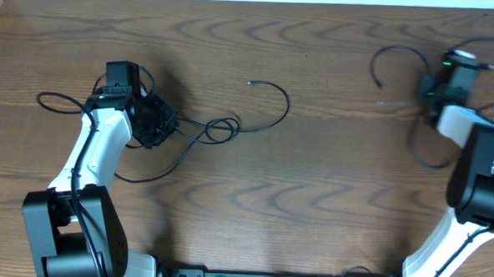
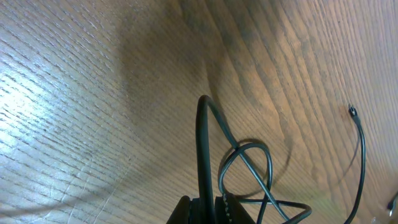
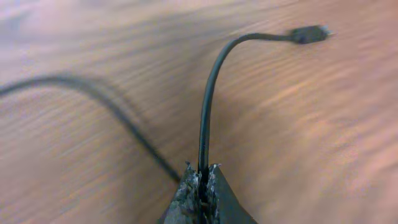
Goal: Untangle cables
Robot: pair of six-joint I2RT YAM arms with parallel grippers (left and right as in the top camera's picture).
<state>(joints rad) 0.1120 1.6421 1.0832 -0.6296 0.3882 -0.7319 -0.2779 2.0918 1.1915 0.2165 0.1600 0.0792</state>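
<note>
clamping on both sides: left claw (image 2: 208, 208) grips the knotted cable (image 2: 202, 143) beside its loops (image 2: 249, 144); right claw (image 3: 201, 180) grips a second cable (image 3: 208, 93) near its plug (image 3: 308, 33), probably keeping it clear.

On the left half of the surface (image 1: 328, 200), the left hand (image 1: 153, 122) sits among the looped cables (image 1: 218, 129). The loops lie just to its right, and one strand arcs from them toward the middle and back to a free end (image 1: 250, 83), while others trail out to the left behind the arm and forward toward the near edge. Well apart, at the far right near the back edge, the right hand (image 1: 459, 63) has the lone cable (image 3: 204, 106) between its fingers, its plug (image 3: 308, 33) beyond them and the rest curving away to the left.
</note>
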